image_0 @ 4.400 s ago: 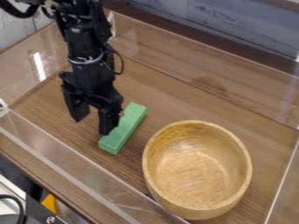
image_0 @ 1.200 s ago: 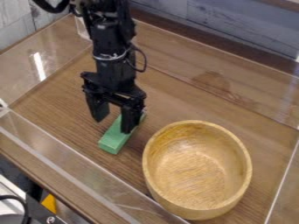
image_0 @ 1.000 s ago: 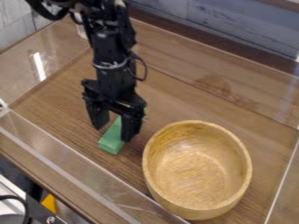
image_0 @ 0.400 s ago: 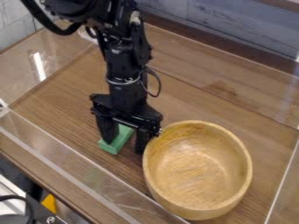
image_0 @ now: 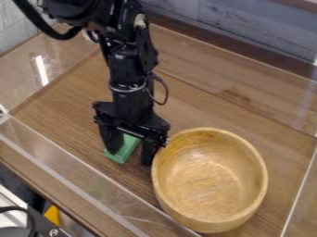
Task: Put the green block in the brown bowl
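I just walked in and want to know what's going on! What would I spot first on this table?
First you'd spot the black robot arm in the middle, pointing straight down, its jaws open on either side of a green block on the wooden table. Right beside it, at lower right, sits a big brown wooden bowl with nothing in it.

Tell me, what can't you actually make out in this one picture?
- Most of the green block: the gripper, open, stands in front of it.
- Whether the fingers touch the block: too small to tell.
- The brown bowl: its underside is out of sight.
- The arm's upper part: cut off by the top edge.
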### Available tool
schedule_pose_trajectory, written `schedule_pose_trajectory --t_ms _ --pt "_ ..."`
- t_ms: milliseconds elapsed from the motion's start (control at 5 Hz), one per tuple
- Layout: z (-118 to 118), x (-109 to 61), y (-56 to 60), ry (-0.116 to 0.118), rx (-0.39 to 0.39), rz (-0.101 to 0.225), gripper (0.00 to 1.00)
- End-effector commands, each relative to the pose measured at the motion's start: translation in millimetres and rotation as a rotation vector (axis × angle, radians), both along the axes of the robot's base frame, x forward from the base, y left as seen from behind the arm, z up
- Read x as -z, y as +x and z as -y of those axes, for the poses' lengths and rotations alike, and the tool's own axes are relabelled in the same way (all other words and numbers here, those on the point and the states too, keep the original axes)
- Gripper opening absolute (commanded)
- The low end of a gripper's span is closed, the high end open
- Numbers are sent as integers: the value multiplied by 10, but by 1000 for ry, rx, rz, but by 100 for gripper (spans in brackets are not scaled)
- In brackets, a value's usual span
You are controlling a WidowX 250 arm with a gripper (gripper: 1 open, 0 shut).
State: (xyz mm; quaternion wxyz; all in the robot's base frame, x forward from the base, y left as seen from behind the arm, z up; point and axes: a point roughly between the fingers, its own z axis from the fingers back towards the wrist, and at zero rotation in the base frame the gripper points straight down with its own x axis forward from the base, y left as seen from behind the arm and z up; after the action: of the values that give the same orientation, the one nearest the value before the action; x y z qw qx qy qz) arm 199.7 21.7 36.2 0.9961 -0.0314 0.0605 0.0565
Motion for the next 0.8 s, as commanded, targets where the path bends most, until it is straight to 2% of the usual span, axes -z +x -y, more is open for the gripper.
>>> schedule_pose_trajectory --t_ms 0,200,600 --pt "-135 -16 56 10 -60 33 0" --pt "-231 -13 63 5 -117 26 0" --pt "-253 226 44 -4 -197 18 0"
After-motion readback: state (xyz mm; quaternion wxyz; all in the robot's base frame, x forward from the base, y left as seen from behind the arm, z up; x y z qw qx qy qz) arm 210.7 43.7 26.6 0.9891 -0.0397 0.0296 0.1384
